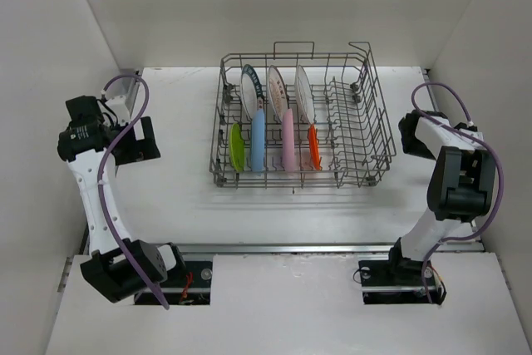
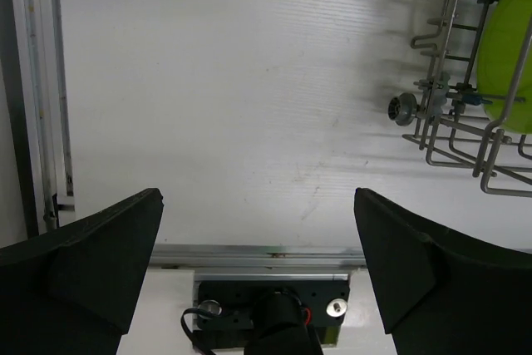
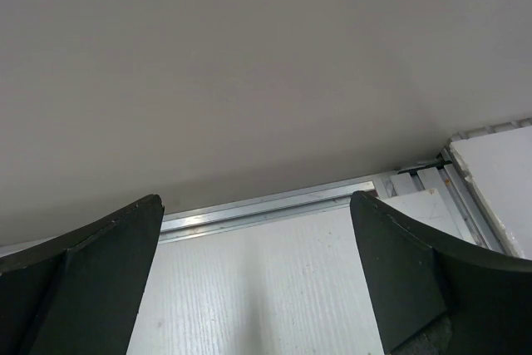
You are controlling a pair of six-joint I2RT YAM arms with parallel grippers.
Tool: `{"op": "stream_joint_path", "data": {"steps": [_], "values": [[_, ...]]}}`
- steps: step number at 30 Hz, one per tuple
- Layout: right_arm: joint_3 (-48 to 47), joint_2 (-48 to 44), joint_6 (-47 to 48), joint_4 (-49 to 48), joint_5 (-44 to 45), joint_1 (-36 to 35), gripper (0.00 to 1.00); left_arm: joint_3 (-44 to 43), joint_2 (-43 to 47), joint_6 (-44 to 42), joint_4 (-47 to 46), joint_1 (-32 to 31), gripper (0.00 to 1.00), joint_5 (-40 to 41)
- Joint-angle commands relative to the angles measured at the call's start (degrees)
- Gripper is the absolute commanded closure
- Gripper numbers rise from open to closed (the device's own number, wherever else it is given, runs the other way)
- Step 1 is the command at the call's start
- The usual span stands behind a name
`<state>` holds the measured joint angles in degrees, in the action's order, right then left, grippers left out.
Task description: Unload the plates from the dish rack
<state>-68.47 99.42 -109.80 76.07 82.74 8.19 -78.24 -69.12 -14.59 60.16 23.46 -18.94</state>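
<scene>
Risk: plates stand packed in dish rack toward table far edge; my left pincer and right pincer, both wide, empty, could snag tines or topple neighbours.

white table; white walls

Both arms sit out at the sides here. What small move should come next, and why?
Probably swing the left gripper rightward toward the lime green plate, the outermost one at the left end of the dish rack. It and the right gripper are open and empty, seven plates stand in the rack, and the left wrist view shows that green plate close by.
</scene>
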Motion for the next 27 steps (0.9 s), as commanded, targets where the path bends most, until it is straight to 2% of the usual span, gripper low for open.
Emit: {"op": "stream_joint_path", "data": {"steps": [1, 4, 8, 10, 13, 15, 17, 18, 20, 21, 24, 25, 27], "values": [[-0.35, -0.63, -1.12, 3.20, 2.25, -0.28, 0.00, 0.45, 2.50, -0.79, 0.49, -0.17, 0.00, -1.80], [-0.35, -0.63, -1.12, 3.20, 2.25, -0.28, 0.00, 0.45, 2.50, 2.89, -0.04, -0.17, 0.00, -0.40], [0.18, -1.76, -1.12, 3.20, 2.25, -0.28, 0.00, -5.59, 2.50, 8.44, 1.70, -0.17, 0.00, 0.32], [0.18, -3.77, -1.12, 3.20, 2.25, -0.28, 0.00, -9.72, 1.97, 6.16, 3.20, -0.17, 0.00, -1.27], [-2.09, -8.16, 2.56, 3.20, 4.09, -0.28, 0.00, -11.14, 1.97, -0.16, 3.21, -0.17, 0.00, -4.34], [-5.25, -9.67, 7.20, 3.20, 4.62, -0.28, 0.00, -13.51, 0.67, -2.10, 4.43, -2.36, 0.00, -2.26], [-7.72, -11.34, 10.29, 3.20, 5.15, -0.28, 0.00, -16.93, -2.75, -3.51, 7.32, -5.43, 0.00, 0.55], [-9.21, -11.96, 12.39, 3.20, 5.15, -0.28, 0.00, -20.69, -3.99, -3.52, 8.82, -9.27, 0.00, 4.14], [-14.12, -14.15, 14.25, 3.20, 2.97, -0.28, 0.00, -24.31, -6.19, -4.31, 12.95, -13.34, 0.00, 6.97], [-15.80, -14.77, 15.48, 3.20, 2.95, -0.28, 0.00, -27.81, -8.11, -4.31, 14.09, -17.36, 0.00, 8.12], [-22.75, -16.18, 21.98, 3.20, 2.95, -3.08, 0.00, -32.67, -10.67, -3.44, 16.21, -22.65, 0.00, 7.79], [-24.42, -16.18, 26.17, 3.20, 3.48, -4.22, 0.00, -35.03, -11.29, -2.56, 16.22, -26.33, 0.00, 6.30], [-27.84, -16.18, 31.46, 1.02, 4.09, -9.12, 0.00, -36.54, -12.61, -1.85, 16.22, -30.74, 0.00, 5.76]]}}
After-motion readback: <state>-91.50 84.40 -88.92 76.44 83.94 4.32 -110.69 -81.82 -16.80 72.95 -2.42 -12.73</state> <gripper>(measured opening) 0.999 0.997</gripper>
